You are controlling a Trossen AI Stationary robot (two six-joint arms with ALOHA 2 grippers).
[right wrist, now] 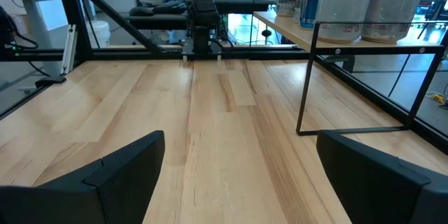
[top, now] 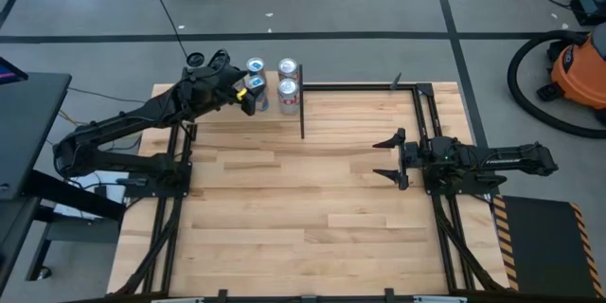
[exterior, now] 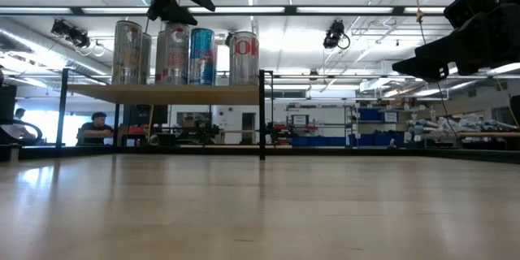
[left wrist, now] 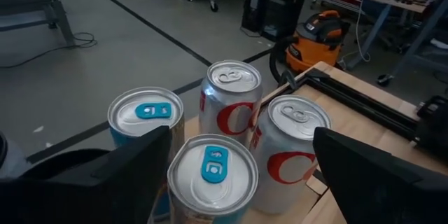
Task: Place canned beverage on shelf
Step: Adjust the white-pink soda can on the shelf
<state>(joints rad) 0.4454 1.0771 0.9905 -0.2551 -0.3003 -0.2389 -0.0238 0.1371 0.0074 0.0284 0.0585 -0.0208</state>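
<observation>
- Several cans stand upright on the shelf [exterior: 162, 93] at the far-left corner of the tabletop [top: 312, 218], among them two blue-tabbed cans [left wrist: 213, 182] and two red-lettered cola cans [left wrist: 290, 147], packed close together.
- The left pincer [top: 248, 95] hovers just above the nearer blue-tabbed can, fingers spread and released, holding nothing.
- The placing looks done; the sound move is a straight lift clear, so neither finger clips a neighbouring can.
- The right pincer [top: 390, 159] waits released over the tabletop's right side.
</observation>
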